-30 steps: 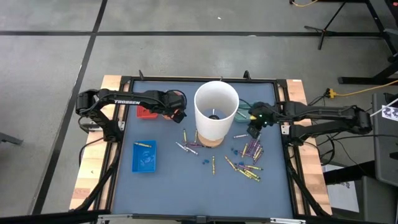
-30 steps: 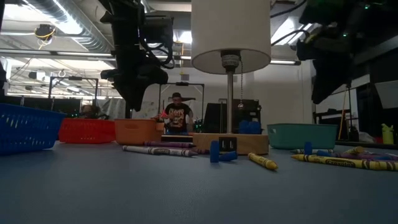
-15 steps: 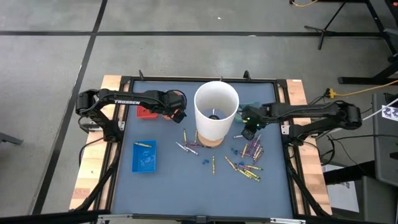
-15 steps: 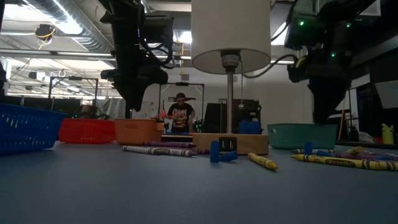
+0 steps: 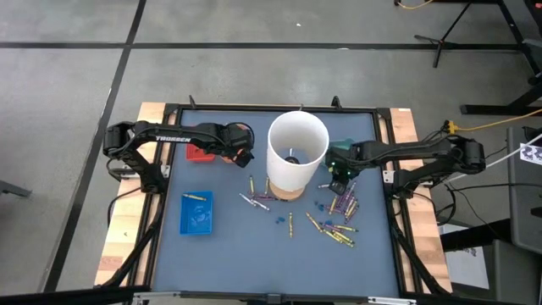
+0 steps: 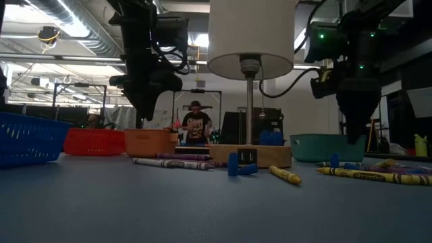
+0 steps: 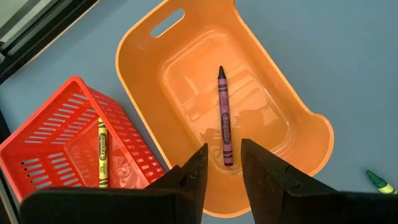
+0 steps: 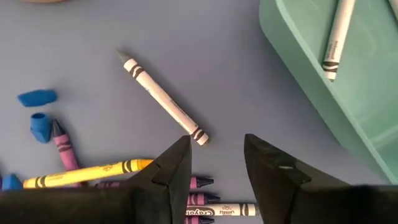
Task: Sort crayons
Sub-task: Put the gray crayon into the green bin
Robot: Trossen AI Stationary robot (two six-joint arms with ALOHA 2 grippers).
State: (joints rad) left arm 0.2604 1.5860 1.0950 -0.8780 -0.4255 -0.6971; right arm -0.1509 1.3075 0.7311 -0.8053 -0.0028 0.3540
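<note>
Crayons lie scattered on the blue-grey table, one cluster at the right (image 5: pixel 339 224) and a few by the lamp base (image 5: pixel 258 193). My right gripper (image 8: pixel 217 146) hangs open just above the table, its fingers on either side of one end of a white crayon (image 8: pixel 163 96), not touching it; the low view shows the gripper (image 6: pixel 356 135) clear of the table. My left gripper (image 7: pixel 224 158) waits open over the orange tray (image 7: pixel 298 124), where a purple crayon (image 7: pixel 224 121) lies on the floor. A yellow crayon (image 7: pixel 100 152) lies in the red basket (image 7: pixel 50 137).
A tall white lamp shade (image 5: pixel 296 152) on a wooden base stands mid-table between the arms. A teal tray (image 8: pixel 323 93) holding a white crayon (image 8: pixel 336 43) sits beside my right gripper. A blue tray (image 5: pixel 196 212) is at the near left. Small blue bits (image 8: pixel 38 98) lie among the crayons.
My right gripper has come down toward the table beside the teal tray, with hardly any sideways movement, tipping to point more steeply down. Its fingers have stayed open.
</note>
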